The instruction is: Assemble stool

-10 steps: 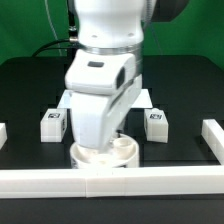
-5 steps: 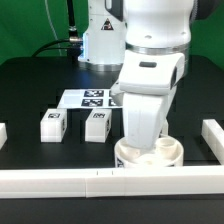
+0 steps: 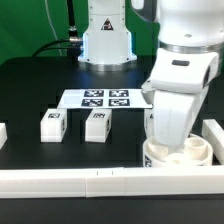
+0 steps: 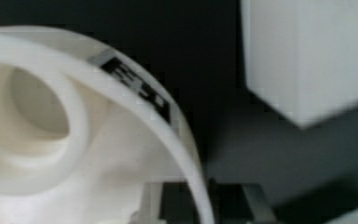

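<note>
The round white seat disc (image 3: 182, 154) lies on the black table at the front, at the exterior view's right, close to the right border rail (image 3: 213, 134). My gripper (image 3: 170, 138) stands straight over it. In the wrist view the gripper (image 4: 206, 203) is shut on the thin tagged wall of the seat disc (image 4: 60, 110), one finger on each side. Two leg blocks (image 3: 53, 124) (image 3: 97, 125) stand side by side at the exterior view's left. The third leg block is hidden behind my arm.
The marker board (image 3: 95, 98) lies behind the leg blocks. A long white rail (image 3: 90, 182) runs along the front, and a short rail end (image 3: 3, 133) sits at the left. A white block face (image 4: 311, 55) shows close beside the seat in the wrist view.
My gripper has slid the seat disc along the front rail from the middle to the exterior view's right. The second leg block from the left has come into view.
</note>
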### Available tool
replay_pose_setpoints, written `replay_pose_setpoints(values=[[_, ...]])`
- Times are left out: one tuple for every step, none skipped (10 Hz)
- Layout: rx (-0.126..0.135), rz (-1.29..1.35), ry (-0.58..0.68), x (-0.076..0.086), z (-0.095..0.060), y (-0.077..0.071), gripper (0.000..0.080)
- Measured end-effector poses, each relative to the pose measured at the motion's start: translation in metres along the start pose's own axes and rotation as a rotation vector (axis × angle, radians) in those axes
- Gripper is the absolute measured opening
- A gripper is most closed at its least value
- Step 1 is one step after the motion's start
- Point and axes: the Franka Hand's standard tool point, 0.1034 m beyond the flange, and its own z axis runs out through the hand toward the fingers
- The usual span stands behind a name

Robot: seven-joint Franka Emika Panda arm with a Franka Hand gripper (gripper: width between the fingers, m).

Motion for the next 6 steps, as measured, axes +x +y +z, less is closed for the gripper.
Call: replay_pose_setpoints(values=[[0.003,-0.001,-0.001,0.0046,0.0007,-0.002,0.003],[0.003,-0.002,-0.001,0.0049,0.0006,-0.0022,0.003],[0.003,-0.002,-0.001,0.0049,0.0006,-0.0022,0.003],[0.001,0.004,0.001,0.0061,0.0008,-0.0027,0.003],[0.001,0.003,0.001,0.0059,0.0008,-0.0027,0.003],[0.001,0.004,0.001,0.0058,0.0008,-0.0026,0.0143]])
